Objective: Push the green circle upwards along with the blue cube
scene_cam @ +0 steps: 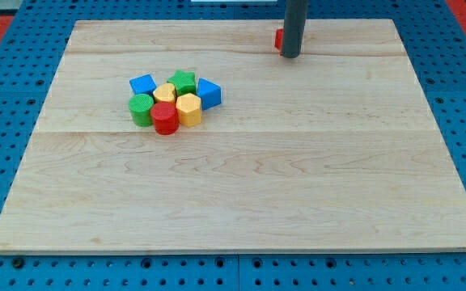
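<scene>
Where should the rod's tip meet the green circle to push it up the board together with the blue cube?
Meet the green circle on its lower edge, coming from the view's bottom. The blue cube sits directly above and against it, so an upward push likely carries both. My tip is far off at the view's top right, beside a red block.

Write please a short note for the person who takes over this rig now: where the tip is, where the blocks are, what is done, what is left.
My tip rests near the board's top edge, touching a partly hidden red block, far from the cluster.
The green circle is at the cluster's left; the blue cube sits just above it, touching.
Around them: yellow blocks, a green star, a red cylinder, another blue block.
Done: judging by positions, nothing.
Left: bring the tip below the green circle and push both upwards.
</scene>
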### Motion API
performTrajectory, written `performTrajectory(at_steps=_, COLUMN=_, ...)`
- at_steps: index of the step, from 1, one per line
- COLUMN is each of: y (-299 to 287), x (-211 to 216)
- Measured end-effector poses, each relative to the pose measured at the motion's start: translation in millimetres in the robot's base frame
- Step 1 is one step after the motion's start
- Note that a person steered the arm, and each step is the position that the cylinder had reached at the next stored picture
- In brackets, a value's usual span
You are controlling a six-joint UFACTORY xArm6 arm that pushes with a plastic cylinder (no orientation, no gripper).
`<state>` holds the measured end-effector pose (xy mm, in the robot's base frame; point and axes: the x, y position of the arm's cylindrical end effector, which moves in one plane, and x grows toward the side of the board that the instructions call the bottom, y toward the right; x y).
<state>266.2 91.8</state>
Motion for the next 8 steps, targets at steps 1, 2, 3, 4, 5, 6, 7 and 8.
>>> performTrajectory(at_steps=1, y=4.1, x=8.1)
performTrajectory(at_steps=2, y=-17.1, x=79.2)
performTrajectory(at_steps=3, y=-44.9, x=151.4)
performTrajectory(at_steps=4, y=-110.7, x=172.6)
performTrajectory(at_steps=5, y=-126.8, x=214.9)
performTrajectory(at_steps=6, y=-126.8, x=251.2)
performTrajectory(at_steps=7, y=-126.8, x=271.5)
performTrajectory(at_steps=8, y=-139.3, x=259.5)
